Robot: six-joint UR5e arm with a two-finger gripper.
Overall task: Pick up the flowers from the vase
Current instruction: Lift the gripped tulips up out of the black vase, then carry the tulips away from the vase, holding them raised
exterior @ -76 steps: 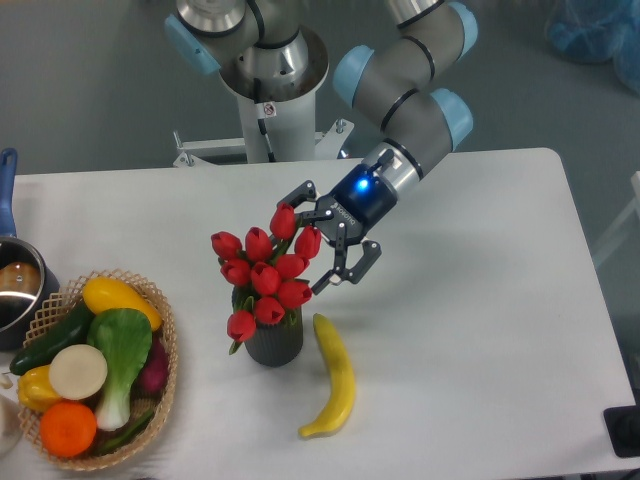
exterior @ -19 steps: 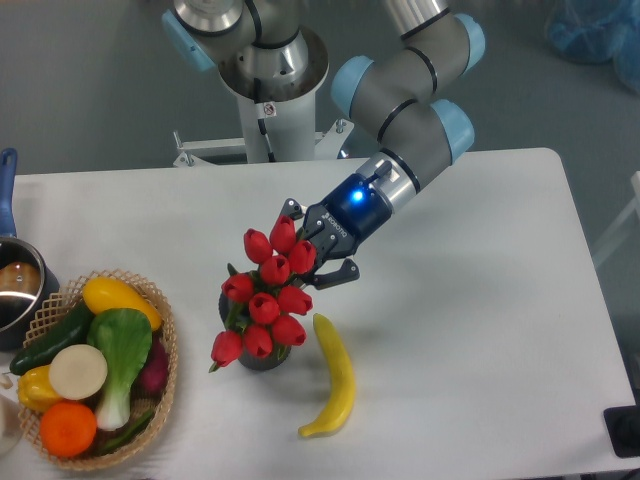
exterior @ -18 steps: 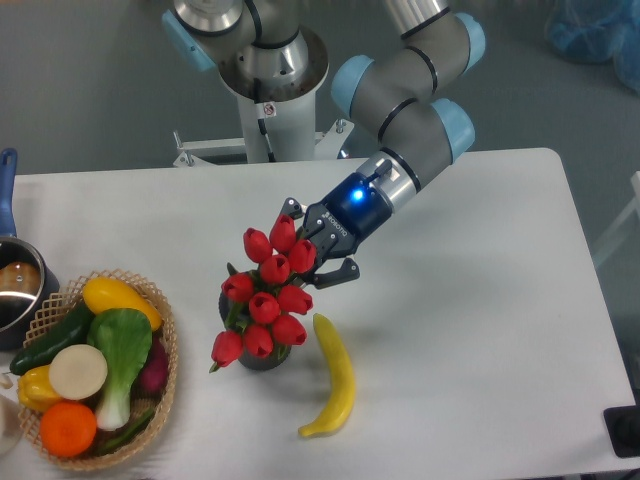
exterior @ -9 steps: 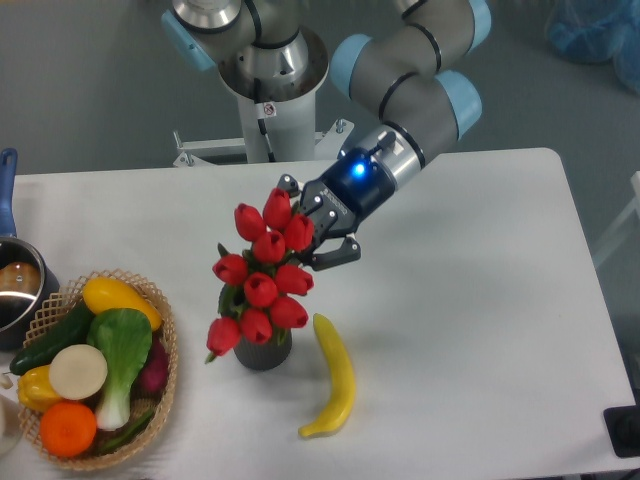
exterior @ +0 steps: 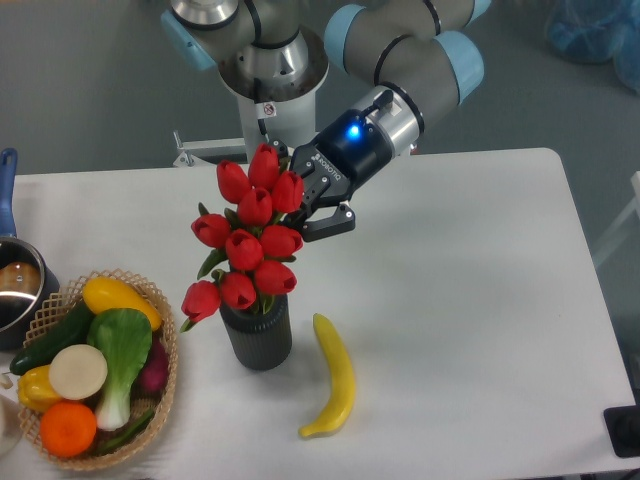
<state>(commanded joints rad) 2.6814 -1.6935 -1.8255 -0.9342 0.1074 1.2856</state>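
Near the middle of the white table (exterior: 480, 300), the flowers (exterior: 245, 250), a bunch of red tulip buds on green stems, stand above the vase (exterior: 257, 335), their lowest buds level with its mouth and the stems' lower ends hidden behind them, so whether they are clear of the vase cannot be told. The bunch leans up and to the right into the gripper (exterior: 305, 205), whose dark fingers are closed on the flowers at the upper right buds. The arm (exterior: 400, 70) reaches down and leftward from the far side, a blue light lit on its wrist. The vase stands upright on the table. A banana (exterior: 333, 380) lies just right of the vase, not touching it. At the left, a wicker basket (exterior: 160, 380) holds vegetables and fruit, and a steel pot (exterior: 18, 285) with a blue handle sits at the left edge.
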